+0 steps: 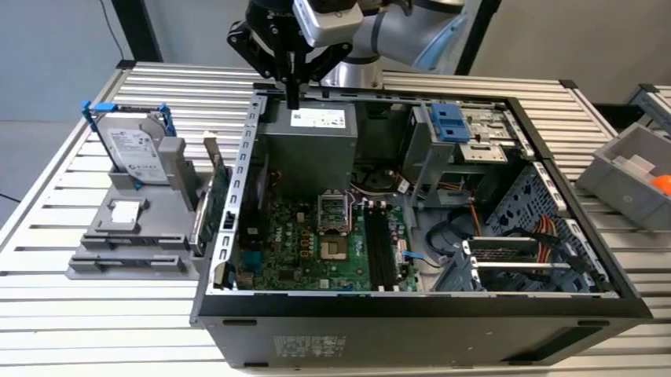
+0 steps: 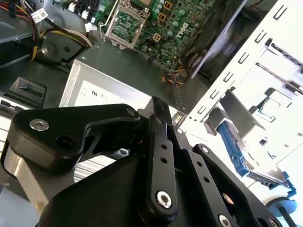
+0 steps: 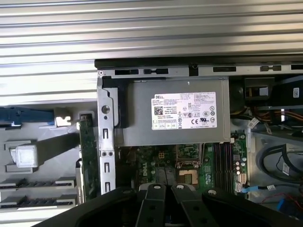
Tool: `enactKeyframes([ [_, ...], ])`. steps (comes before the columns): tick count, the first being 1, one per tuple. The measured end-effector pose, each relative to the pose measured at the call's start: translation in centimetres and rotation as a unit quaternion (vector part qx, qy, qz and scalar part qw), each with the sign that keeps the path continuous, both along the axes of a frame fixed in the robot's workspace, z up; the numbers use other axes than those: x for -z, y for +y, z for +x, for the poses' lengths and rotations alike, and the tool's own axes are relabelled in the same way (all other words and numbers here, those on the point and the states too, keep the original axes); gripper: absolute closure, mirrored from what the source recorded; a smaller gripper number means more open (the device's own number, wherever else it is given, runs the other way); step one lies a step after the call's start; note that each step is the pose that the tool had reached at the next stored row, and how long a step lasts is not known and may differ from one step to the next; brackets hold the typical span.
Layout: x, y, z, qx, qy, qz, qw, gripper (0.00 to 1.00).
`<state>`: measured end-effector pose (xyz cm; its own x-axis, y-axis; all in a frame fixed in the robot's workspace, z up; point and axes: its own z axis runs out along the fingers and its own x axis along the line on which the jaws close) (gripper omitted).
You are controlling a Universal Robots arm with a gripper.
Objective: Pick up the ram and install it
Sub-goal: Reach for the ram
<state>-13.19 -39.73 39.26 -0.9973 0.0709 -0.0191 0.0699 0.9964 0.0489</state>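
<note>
My gripper (image 1: 295,100) hangs shut above the back edge of the open computer case (image 1: 419,302), over the grey power supply (image 1: 309,141). Its black fingers (image 2: 161,123) lie pressed together with nothing showing between them, and both wrist views show them so. Inside the case lies the green motherboard (image 1: 304,243) with its long black memory slots (image 1: 378,251), which are also in the first wrist view (image 3: 221,161). The ram is hidden or out of view. Two narrow dark slots (image 3: 38,183) run along the grey fixture, and I cannot tell what is in them.
On the exterior view's left a grey fixture (image 1: 131,236) holds a silver hard drive in a blue frame (image 1: 137,153) and a green expansion card with a metal bracket (image 1: 217,208). A grey bin (image 1: 634,169) stands at the right. Cables and drive bays (image 1: 461,129) crowd the case's right half.
</note>
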Motion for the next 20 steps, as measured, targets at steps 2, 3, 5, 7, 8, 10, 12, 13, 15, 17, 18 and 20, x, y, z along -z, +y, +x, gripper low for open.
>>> enactKeyframes([
  [2, 0.0, 0.0, -0.05, -0.002, 0.0, -0.0001, 1.0, 1.0],
  [3, 0.0, 0.0, -0.06, -0.003, 0.0, -0.0001, 1.0, 1.0],
  [5, 0.0, 0.0, -0.15, -0.004, 0.0, -0.0001, 0.99999, 1.0],
  [7, 0.0, 0.0, -0.25, -0.006, 0.0, 0.0, 0.99998, 1.0],
  [8, 0.0, 0.0, -0.32, -0.006, 0.0, 0.0, 0.99998, 1.0],
  [10, -0.01, 0.0, -0.52, -0.008, 0.0001, -0.0001, 0.99997, 1.0],
  [12, 0.0, 0.0, -0.73, -0.009, 0.0, 0.0, 0.99996, 1.0],
  [13, 0.0, 0.01, -0.8, -0.01, 0.0, 0.0, 0.99995, 1.0],
  [15, -0.01, 0.01, -0.92, -0.011, 0.0001, -0.0001, 0.99994, 1.0],
  [17, 0.0, 0.01, -1.15, -0.012, 0.0, 0.0, 0.99993, 1.0],
  [18, 0.0, 0.01, -1.29, -0.012, 0.0, 0.0, 0.99993, 1.0],
  [20, 0.0, 0.01, -1.58, -0.013, 0.0, -0.0001, 0.99992, 1.0],
])
